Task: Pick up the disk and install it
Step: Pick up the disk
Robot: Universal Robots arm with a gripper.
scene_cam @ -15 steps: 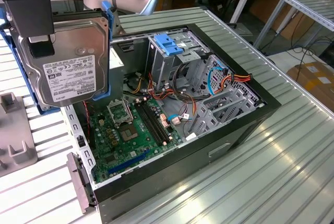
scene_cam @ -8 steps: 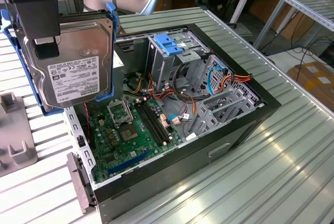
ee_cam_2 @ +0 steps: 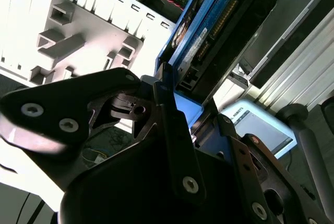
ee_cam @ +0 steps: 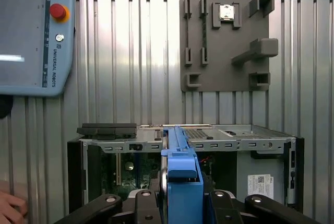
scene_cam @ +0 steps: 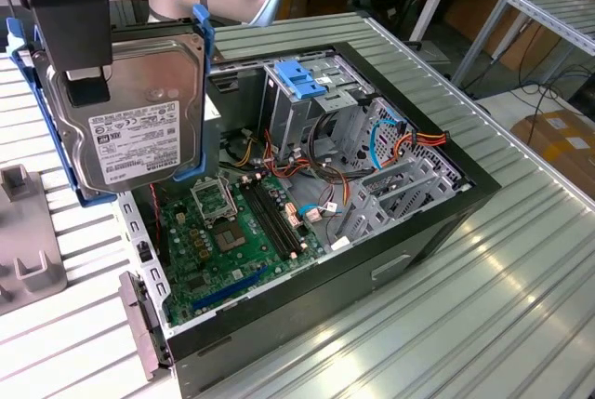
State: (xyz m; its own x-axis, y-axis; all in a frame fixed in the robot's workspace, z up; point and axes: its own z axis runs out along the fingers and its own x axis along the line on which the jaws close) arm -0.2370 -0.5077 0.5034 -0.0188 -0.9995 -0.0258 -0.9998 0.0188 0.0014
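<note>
The disk point(scene_cam: 139, 111), grey metal in blue rails, hangs upright in mid-air.

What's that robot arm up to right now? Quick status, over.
Gripper shut on the disk, held upright. Disk aloft near the open computer case, not yet installed. Loose cables lie beside the drive bay.

White printed label point(scene_cam: 130, 145) on disk point(scene_cam: 139, 78), lettering point(ee_cam: 54, 67) on pendant point(ee_cam: 26, 25)
</note>
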